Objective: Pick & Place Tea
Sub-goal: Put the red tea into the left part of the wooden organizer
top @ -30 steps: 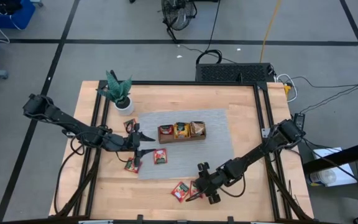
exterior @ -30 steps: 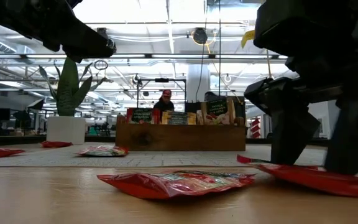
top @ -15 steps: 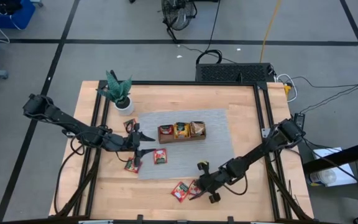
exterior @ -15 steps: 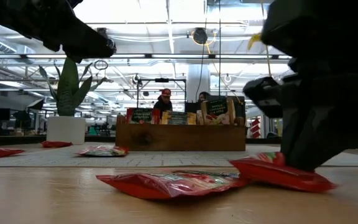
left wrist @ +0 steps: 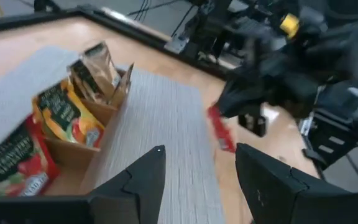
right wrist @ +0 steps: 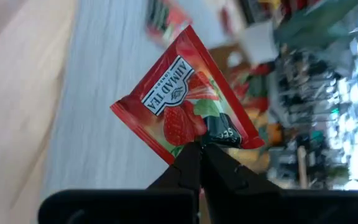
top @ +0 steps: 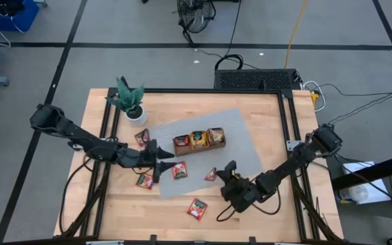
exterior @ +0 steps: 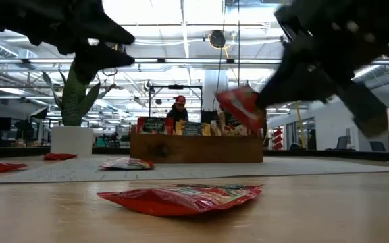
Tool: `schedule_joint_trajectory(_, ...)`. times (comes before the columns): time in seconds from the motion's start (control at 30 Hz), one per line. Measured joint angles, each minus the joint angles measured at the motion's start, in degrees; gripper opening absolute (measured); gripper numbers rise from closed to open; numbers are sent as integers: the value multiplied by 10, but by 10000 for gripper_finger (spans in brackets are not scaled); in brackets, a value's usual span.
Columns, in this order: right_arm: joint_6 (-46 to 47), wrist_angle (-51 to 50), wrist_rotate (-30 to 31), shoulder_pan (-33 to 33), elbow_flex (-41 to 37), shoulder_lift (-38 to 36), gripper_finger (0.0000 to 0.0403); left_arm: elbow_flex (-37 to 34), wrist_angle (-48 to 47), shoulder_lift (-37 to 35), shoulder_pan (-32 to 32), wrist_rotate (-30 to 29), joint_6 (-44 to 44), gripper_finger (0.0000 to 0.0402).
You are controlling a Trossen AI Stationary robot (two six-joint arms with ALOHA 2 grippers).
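Note:
The tea is small flat sachets. Red ones lie loose on the table [top: 197,208] [top: 145,181] [top: 141,138], and one lies on the grey mat [top: 179,170]. Others stand in the brown wooden tray [top: 199,141] on the mat [top: 240,146]. My right gripper [top: 218,175] is shut on one red strawberry sachet [right wrist: 185,106], raised in front of the tray in the low view [exterior: 240,108]. My left gripper [top: 162,165] hovers open over the mat's left part, left of the tray, with nothing between its fingers [left wrist: 197,180]. My right gripper pinches the red sachet by one edge [right wrist: 205,138] between its two fingertips, near a corner. The fingers come slanting down from the table's near right. The sachet stands out beyond the fingertips, tilted, lifted clear of the table and mat.
A potted plant [top: 132,102] stands at the table's far left corner. Black frame rails [top: 288,129] run along the table's sides. Bare wood lies to the right of the mat and along the near edge.
My right gripper has shut on a red sachet near the table's near edge. It has risen with it toward the tray while rolling, so the sachet now hangs clear. The grey mat, with the tray on it, has turned slightly. My left gripper has rolled in place.

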Motion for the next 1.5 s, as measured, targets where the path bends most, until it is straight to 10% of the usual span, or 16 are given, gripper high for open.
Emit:
schedule_joint_trajectory(0.6, -150, 149, 30, -33, 2, 25, 0, 236, 1, 283, 44, 156, -18, 195)
schedule_joint_trajectory(1.5, -152, 165, 27, -32, 3, 24, 0, 249, -48, 292, 100, 149, -34, 195)
